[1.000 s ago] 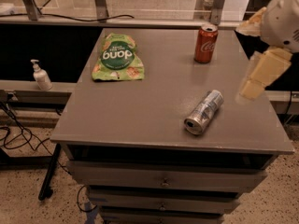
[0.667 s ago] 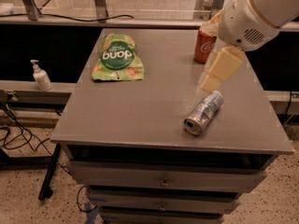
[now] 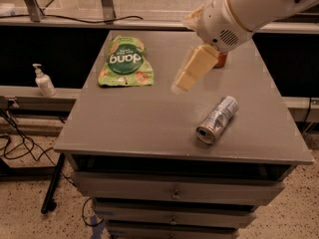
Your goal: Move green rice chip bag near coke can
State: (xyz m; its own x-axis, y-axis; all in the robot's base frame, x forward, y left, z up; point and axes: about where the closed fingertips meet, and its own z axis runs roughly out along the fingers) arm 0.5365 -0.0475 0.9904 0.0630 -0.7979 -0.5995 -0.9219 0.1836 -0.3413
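Above the tabletop [image 3: 144, 121], the gripper [image 3: 184, 81] hangs near the green rice chip bag [image 3: 124, 61].

The coke can [image 3: 222, 60] is almost fully hidden behind the blurred gripper [image 3: 185, 79], which hangs above the middle of the table [image 3: 149, 128], and the arm [image 3: 259, 4] is cut off by the top and right edges.

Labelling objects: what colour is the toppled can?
The toppled can is silver-grey, best seen in the camera view; the gripper hangs above the table.
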